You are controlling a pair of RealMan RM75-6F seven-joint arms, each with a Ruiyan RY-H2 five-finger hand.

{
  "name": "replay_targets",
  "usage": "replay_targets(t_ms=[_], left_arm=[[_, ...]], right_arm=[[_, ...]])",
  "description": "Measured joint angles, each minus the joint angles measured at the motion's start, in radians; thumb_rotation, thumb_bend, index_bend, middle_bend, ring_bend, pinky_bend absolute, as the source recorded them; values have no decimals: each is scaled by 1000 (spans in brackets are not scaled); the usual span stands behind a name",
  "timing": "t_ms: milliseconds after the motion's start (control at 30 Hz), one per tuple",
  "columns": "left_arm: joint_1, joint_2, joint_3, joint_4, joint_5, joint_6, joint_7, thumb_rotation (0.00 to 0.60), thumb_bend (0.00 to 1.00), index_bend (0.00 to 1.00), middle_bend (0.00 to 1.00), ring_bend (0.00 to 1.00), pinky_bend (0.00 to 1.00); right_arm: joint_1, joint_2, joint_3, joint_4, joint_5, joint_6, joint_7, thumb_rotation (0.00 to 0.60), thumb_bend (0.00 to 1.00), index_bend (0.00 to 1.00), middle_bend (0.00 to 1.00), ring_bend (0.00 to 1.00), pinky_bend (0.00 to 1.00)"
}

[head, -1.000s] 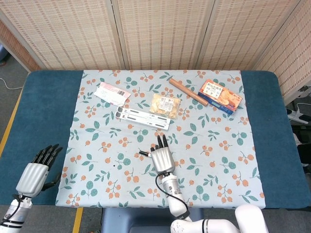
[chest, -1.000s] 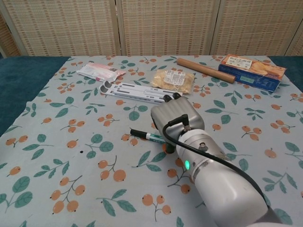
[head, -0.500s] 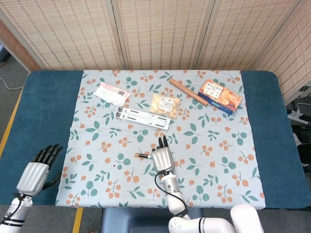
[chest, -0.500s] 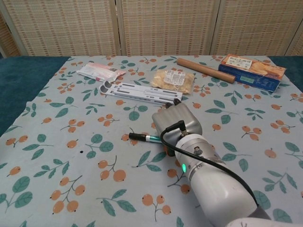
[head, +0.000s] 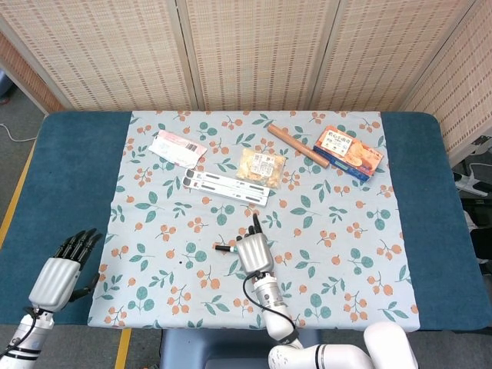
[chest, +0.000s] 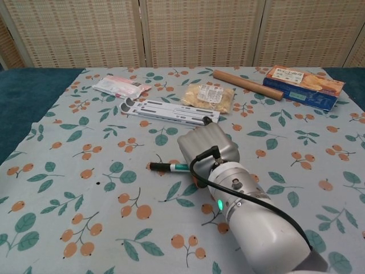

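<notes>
My right hand lies palm down in the middle of the floral cloth, close to its near edge. It holds a slim pen with a green band and a black tip. The pen sticks out to the left from under the right hand, low over the cloth. The grip itself is hidden beneath the palm. My left hand hovers open, fingers apart, over the blue table beyond the cloth's near left corner. It holds nothing and shows only in the head view.
Along the far side of the cloth lie a pink-and-white packet, a long white slotted strip, a clear snack bag, a wooden rolling pin and an orange-and-blue biscuit box.
My right hand has drawn back toward the near edge and a little to the left, carrying the pen with it. The left hand has barely moved.
</notes>
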Motion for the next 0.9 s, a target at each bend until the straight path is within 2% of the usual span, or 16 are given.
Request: replay_targets(t_ms=[233, 367, 500, 733, 900], left_arm=[[-3, -24, 10, -1, 27, -1, 11, 600, 425, 111, 15, 0, 160], [-8, -48, 0, -4, 41, 12, 36, 600, 433, 191, 135, 6, 200], [-34, -84, -18, -22, 49, -4, 78, 600, 431, 254, 215, 60, 226], [-112, -170, -41, -73, 7, -161, 161, 600, 392, 287, 225, 78, 250], [-163, -288, -76, -67, -77, -247, 280, 600, 374, 225, 210, 80, 275]], right_arm=[[9, 34, -30, -14, -63, -1, 11, 600, 356, 949, 819, 411, 0], [15, 56, -39, -28, -92, -3, 7, 600, 361, 976, 842, 458, 0], [16, 79, -41, -46, -112, -5, 21, 600, 363, 982, 849, 476, 0], [11, 77, -20, -53, -95, -14, 50, 600, 363, 983, 849, 478, 0], [11, 76, -7, -58, -94, -17, 75, 600, 363, 983, 849, 478, 0]])
